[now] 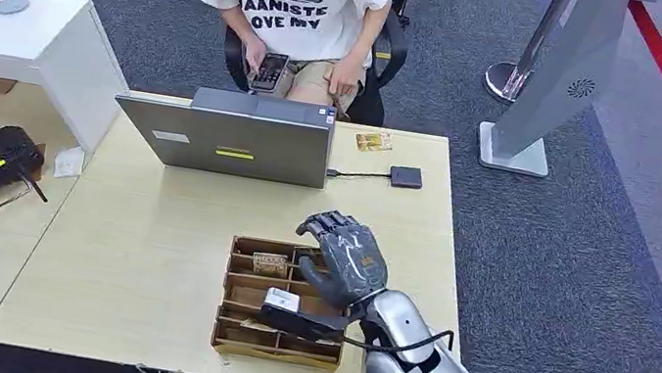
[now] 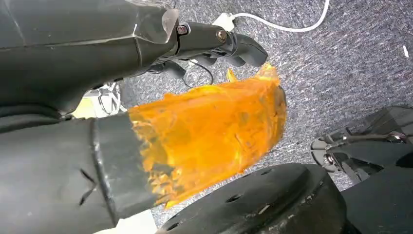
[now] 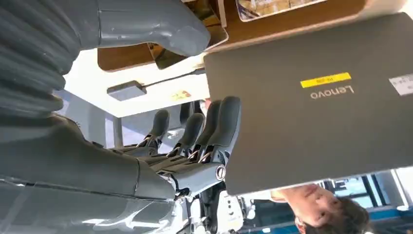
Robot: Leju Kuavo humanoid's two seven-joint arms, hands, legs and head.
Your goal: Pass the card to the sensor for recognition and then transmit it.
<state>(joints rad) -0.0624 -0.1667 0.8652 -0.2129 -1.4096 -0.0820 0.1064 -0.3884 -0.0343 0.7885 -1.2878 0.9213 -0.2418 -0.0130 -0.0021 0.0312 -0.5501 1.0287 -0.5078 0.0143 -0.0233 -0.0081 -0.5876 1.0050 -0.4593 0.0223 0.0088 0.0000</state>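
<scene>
With its fingers (image 1: 329,227) spread and empty, the right hand (image 1: 350,264) hovered over the wooden card tray (image 1: 237,288) near the bench's front edge, where a card (image 1: 269,262) lay unpicked, so sensing and handover remained.

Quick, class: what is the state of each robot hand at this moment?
Left hand: open, holding nothing.
Right hand: open above the wooden tray, holding nothing.

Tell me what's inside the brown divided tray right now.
The tray holds a card in a far compartment. The right arm's dark wrist camera hangs over the middle; the right hand covers the right side.
</scene>
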